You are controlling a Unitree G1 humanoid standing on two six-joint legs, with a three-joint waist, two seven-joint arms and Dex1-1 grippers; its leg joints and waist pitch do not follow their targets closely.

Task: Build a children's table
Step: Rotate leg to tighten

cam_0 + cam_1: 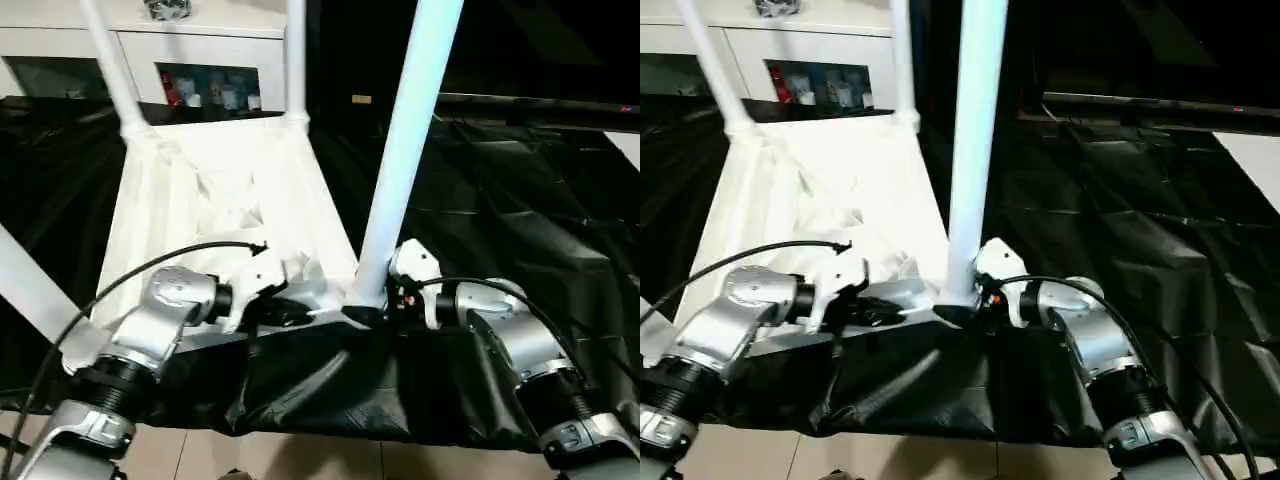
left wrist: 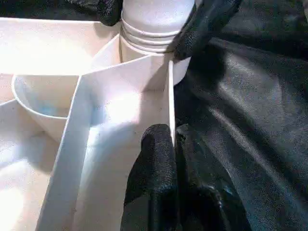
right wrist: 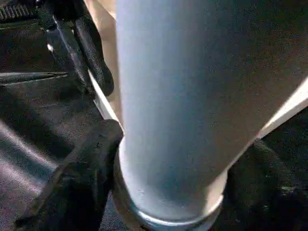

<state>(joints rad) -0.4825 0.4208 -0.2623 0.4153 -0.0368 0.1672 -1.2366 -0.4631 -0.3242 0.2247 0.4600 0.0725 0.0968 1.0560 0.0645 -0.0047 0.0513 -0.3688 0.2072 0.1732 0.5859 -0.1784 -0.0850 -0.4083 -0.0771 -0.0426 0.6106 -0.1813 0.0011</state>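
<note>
Lying upside down on glossy, crinkled black sheeting (image 1: 520,230), the white plastic table top (image 1: 220,200) shows its ribbed underside, thin walls dividing it into shallow cells and a rounded socket at the corner. Four smooth white tube legs can be counted: the near-right leg (image 1: 405,150) rising from the corner closest to the robot's right arm, two far legs (image 1: 112,65) at the far corners, and one (image 1: 30,285) slanting at the near left. A ridged collar rings the base of the near-right leg where it enters its socket.

The left gripper (image 1: 285,312) has its black fingers (image 2: 154,187) pinched together on the thin near rim of the top, one on each side of the wall. The right gripper (image 3: 163,192) straddles the foot of the near-right leg, its fingers (image 3: 77,187) closing around the tube.

Silver, cylindrical forearms carry both grippers, with black cables looping over them.
</note>
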